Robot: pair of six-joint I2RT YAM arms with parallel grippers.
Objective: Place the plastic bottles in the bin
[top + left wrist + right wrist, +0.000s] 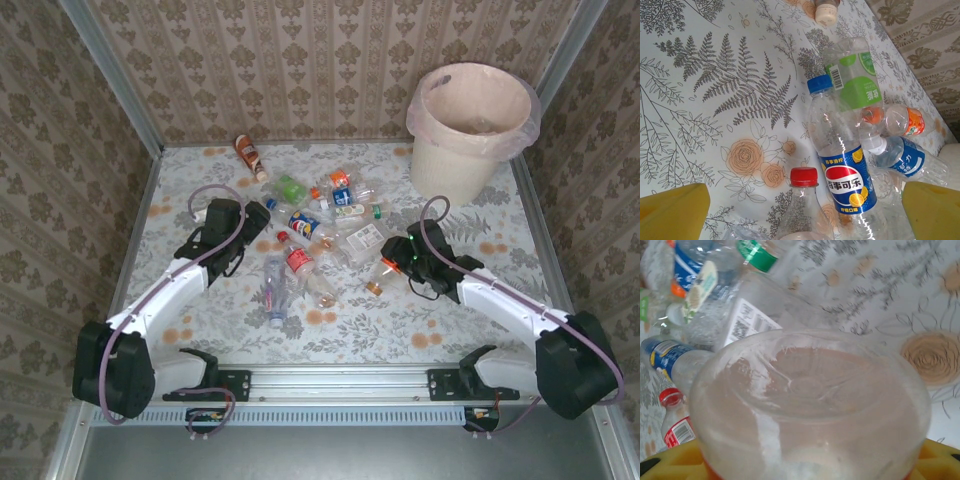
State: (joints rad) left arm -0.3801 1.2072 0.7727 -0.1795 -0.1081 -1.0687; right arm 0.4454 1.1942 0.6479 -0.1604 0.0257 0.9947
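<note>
The left gripper (256, 220) hangs wide open over the left side of the bottles (318, 225) heaped mid tabletop (215, 325), probably lining up a pick. The right gripper (388, 262) is clamped narrow on one bottle (810, 405) at the heap's right side. From there it looks placed for a lift to the bin (450, 165) in the far right corner.

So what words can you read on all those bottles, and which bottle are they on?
"百事可乐": big dark characters on the blue label of the blue-capped bottle.
Too small or blurred to read: the little yellow line above those characters; the print and barcode on the green-label bottle; the blue-label bottle; the orange-label bottle; the barcode label in the right wrist view.
</note>
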